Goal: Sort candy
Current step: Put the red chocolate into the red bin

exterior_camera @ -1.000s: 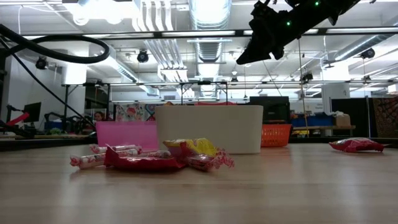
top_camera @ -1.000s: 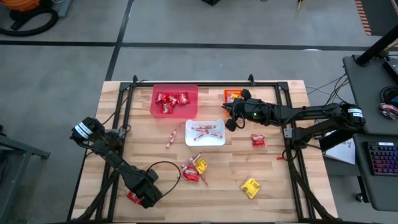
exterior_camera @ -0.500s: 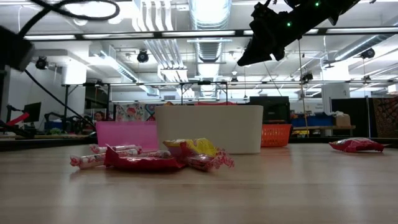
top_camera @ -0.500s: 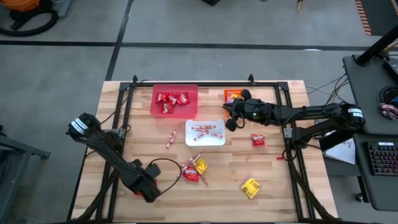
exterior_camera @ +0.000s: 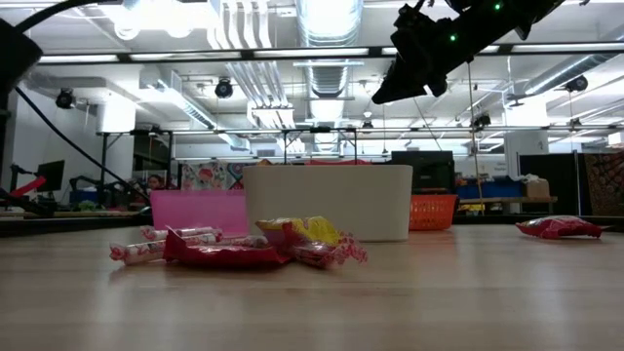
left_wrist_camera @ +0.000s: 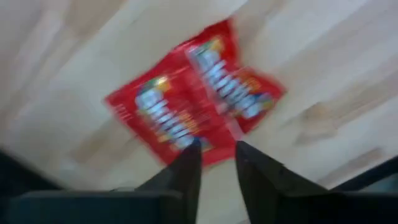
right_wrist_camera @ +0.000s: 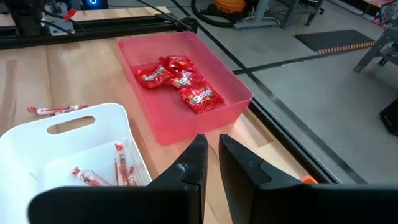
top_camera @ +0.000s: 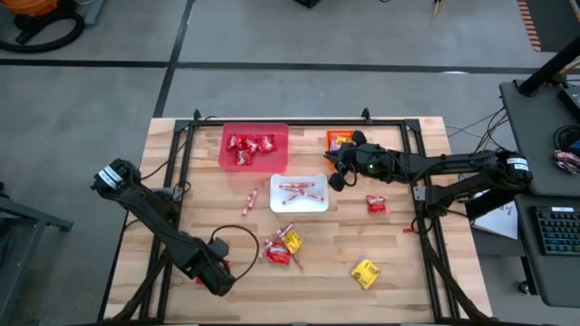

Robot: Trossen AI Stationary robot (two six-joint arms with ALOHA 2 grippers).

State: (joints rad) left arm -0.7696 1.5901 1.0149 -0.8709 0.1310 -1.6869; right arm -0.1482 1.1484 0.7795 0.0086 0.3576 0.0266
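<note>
Down at the table's near-left corner, the left gripper (top_camera: 214,274) hangs over two shiny red packets (left_wrist_camera: 194,107) lying on the wood, one overlapping the other; in the left wrist view the packets' long axes run on a slant across the grain, and the two fingers (left_wrist_camera: 186,171) stand a narrow gap apart just at their edge, not closed on them (whether they touch them I cannot tell). The right gripper (top_camera: 332,165) hovers high between the white bin (top_camera: 299,194) and the orange bin (top_camera: 338,139), its fingers (right_wrist_camera: 198,163) nearly together and holding nothing. More red packets lie jumbled in the pink-red bin (top_camera: 255,148), and thin red-and-white sticks lie in the white bin, mostly lengthwise along it. Two sticks lie loose side by side just left of the white bin, pointing toward the table's near-left. A mixed cluster (top_camera: 283,246) of candy sits near the table's middle front, a yellow-orange packet (top_camera: 365,273) lies well to its right, and a lone red packet (top_camera: 376,204) lies right of the white bin.
</note>
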